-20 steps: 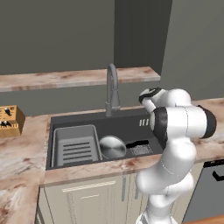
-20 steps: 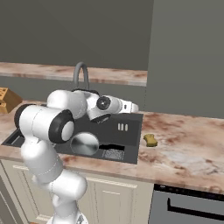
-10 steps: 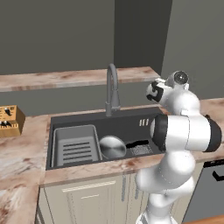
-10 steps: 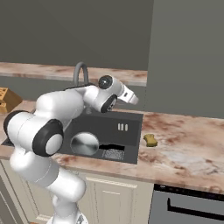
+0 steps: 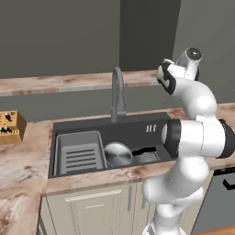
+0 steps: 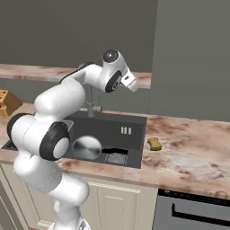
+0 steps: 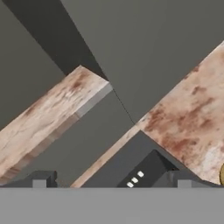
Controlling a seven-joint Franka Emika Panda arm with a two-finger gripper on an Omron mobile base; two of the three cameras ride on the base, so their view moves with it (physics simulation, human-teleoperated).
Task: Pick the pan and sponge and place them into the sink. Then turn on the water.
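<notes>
The shiny round pan (image 5: pixel 117 154) (image 6: pixel 86 147) lies in the dark sink (image 5: pixel 133 130) (image 6: pixel 133 152), its black handle pointing right toward the drain grate. On the counter just right of the basin rests the yellow-brown sponge (image 6: pixel 155 143), barely peeking in at the hand view's right edge (image 7: pixel 222 174). My gripper (image 6: pixel 131 84) (image 5: pixel 164 77) (image 7: pixel 111 181) hangs high above the sink's back right corner, open, with nothing between its fingers. I see no stream under the arched faucet (image 5: pixel 117 94).
A grey ridged rack (image 5: pixel 79 153) fills the basin's left part. A wooden knife block (image 5: pixel 9 127) stands on the left counter. A marbled shelf (image 5: pixel 69 82) runs along the back wall. An oven front (image 6: pixel 193 211) sits below the right counter.
The arm has risen out of the sink area and swung up and right, the hand now high above the basin's corner. The pan stays in the sink.
</notes>
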